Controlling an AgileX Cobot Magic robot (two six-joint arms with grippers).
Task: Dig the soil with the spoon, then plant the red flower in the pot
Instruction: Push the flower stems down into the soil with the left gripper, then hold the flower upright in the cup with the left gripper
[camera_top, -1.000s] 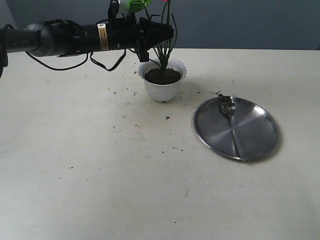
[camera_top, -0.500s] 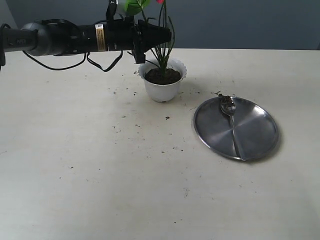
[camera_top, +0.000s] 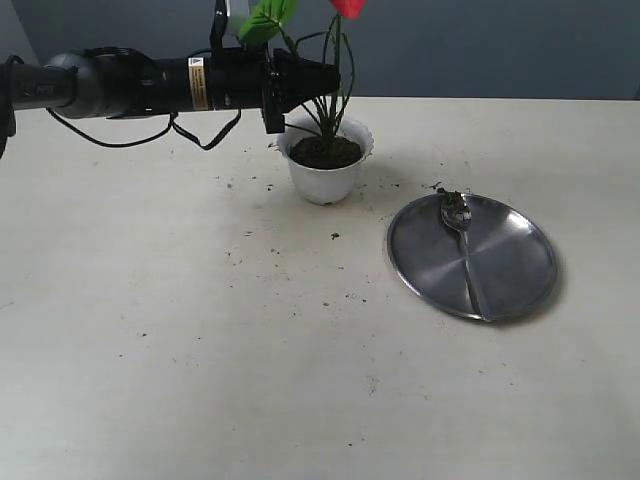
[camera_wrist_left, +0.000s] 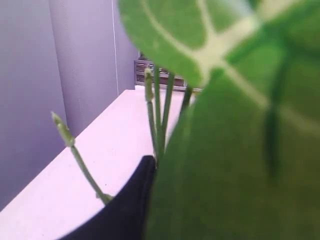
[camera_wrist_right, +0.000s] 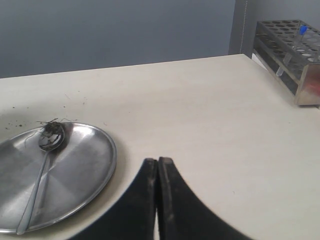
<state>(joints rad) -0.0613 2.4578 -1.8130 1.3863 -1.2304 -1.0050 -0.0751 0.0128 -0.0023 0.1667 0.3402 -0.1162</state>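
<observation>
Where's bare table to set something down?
Free: cream tabletop in front of the small white scalloped plastic pot, left of the round steel plate; also behind the plate. Crowded: over the pot, red artificial flower and black left arm.

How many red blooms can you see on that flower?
1. The red flower shows one red bloom at the exterior view's top edge, above the pot. More may be cut off above the picture.

left claw grips red flower stems over pot; spoon on steel plate
</observation>
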